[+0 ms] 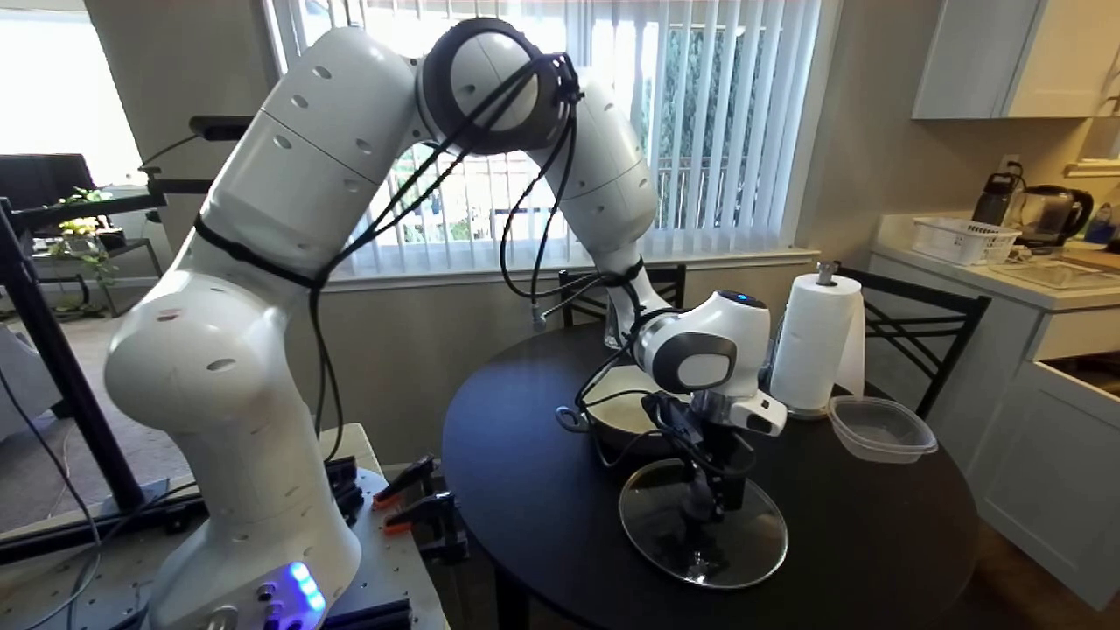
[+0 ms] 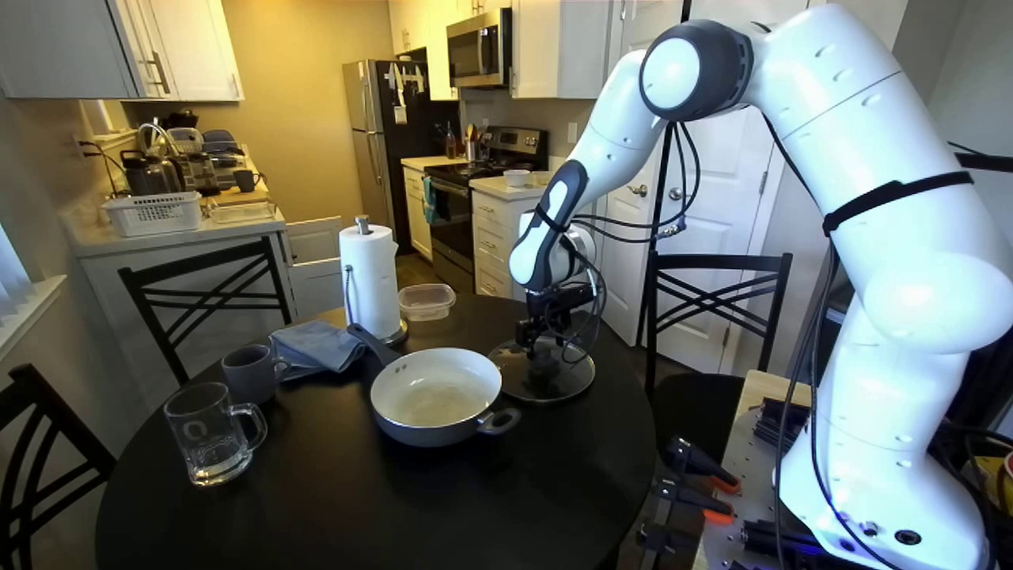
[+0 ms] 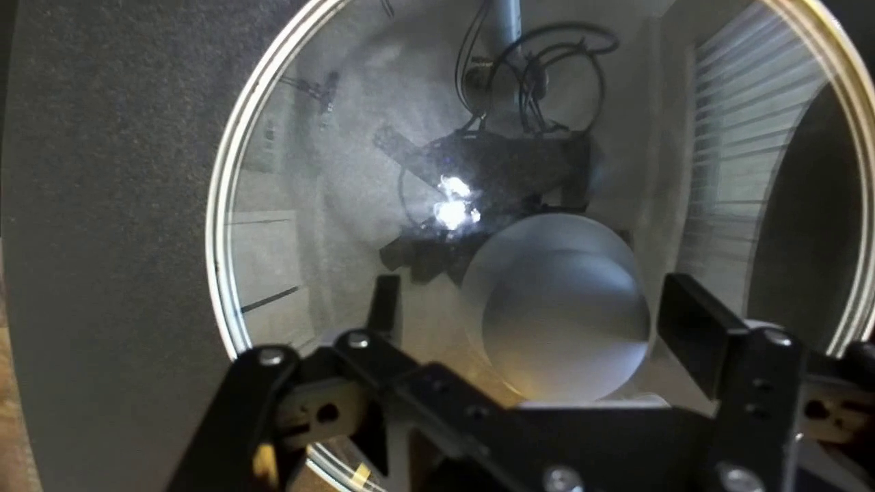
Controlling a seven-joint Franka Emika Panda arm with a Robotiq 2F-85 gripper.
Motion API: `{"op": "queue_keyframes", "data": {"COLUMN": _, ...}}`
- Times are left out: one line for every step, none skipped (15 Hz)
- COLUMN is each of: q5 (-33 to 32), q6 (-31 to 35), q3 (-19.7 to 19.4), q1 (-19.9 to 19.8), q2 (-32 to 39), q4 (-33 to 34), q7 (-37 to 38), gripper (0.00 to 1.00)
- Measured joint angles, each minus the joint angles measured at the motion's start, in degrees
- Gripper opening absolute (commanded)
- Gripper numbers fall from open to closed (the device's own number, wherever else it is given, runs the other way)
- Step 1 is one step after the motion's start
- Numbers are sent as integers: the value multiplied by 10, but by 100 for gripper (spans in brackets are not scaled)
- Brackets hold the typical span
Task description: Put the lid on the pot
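My gripper (image 3: 536, 297) points down over the lid (image 1: 669, 538), jaws spread wide and gripping nothing. On the wrist view I see the knob (image 3: 567, 335) between the fingertips, with a gap on both sides, the narrower on the right of that view; whether the tips are down level with it, I can't tell. Beneath the jaws, the lid lies flat on the table (image 2: 396, 507). The pot (image 2: 435, 400) stands upright just beside the lid, off to the side of the jaws; I can't make out whether the two touch. Past the pot from the jaws are the cloth (image 2: 316, 348), grey mug (image 2: 249, 376) and glass mug (image 2: 210, 431). The towels (image 2: 372, 277) and tub (image 2: 427, 305) stand side by side, well apart from the jaws.
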Motion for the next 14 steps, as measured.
{"op": "queue_keyframes", "data": {"q5": 0, "q6": 0, "q3": 0, "q1": -1, "q2": 0, "q4": 0, "q7": 0, "gripper": 58}}
{"op": "queue_keyframes", "data": {"q5": 0, "q6": 0, "q3": 2, "q1": -1, "q2": 0, "q4": 0, "q7": 0, "gripper": 53}}
{"op": "queue_keyframes", "data": {"q5": 0, "q6": 0, "q3": 3, "q1": -2, "q2": 0, "q4": 0, "q7": 0, "gripper": 47}}
{"op": "queue_keyframes", "data": {"q5": 0, "q6": 0, "q3": 6, "q1": -2, "q2": 0, "q4": 0, "q7": 0, "gripper": 39}}
{"op": "queue_keyframes", "data": {"q5": 0, "q6": 0, "q3": 8, "q1": -2, "q2": -1, "q4": 0, "q7": 0, "gripper": 34}}
{"op": "queue_keyframes", "data": {"q5": 0, "q6": 0, "q3": 9, "q1": -2, "q2": -1, "q4": 0, "q7": 0, "gripper": 32}}
{"op": "queue_keyframes", "data": {"q5": 0, "q6": 0, "q3": 10, "q1": -2, "q2": -1, "q4": 0, "q7": 0, "gripper": 32}}
{"op": "queue_keyframes", "data": {"q5": 0, "q6": 0, "q3": 10, "q1": -2, "q2": -1, "q4": 0, "q7": 0, "gripper": 32}}
{"op": "queue_keyframes", "data": {"q5": 0, "q6": 0, "q3": 10, "q1": -2, "q2": -1, "q4": 0, "q7": 0, "gripper": 32}}
{"op": "queue_keyframes", "data": {"q5": 0, "q6": 0, "q3": 10, "q1": -2, "q2": -1, "q4": 0, "q7": 0, "gripper": 32}}
{"op": "queue_keyframes", "data": {"q5": 0, "q6": 0, "q3": 10, "q1": -2, "q2": -1, "q4": 0, "q7": 0, "gripper": 32}}
{"op": "queue_keyframes", "data": {"q5": 0, "q6": 0, "q3": 10, "q1": -2, "q2": -1, "q4": 0, "q7": 0, "gripper": 32}}
{"op": "queue_keyframes", "data": {"q5": 0, "q6": 0, "q3": 10, "q1": -2, "q2": -1, "q4": 0, "q7": 0, "gripper": 32}}
{"op": "queue_keyframes", "data": {"q5": 0, "q6": 0, "q3": 10, "q1": -2, "q2": -2, "q4": -1, "q7": 0, "gripper": 32}}
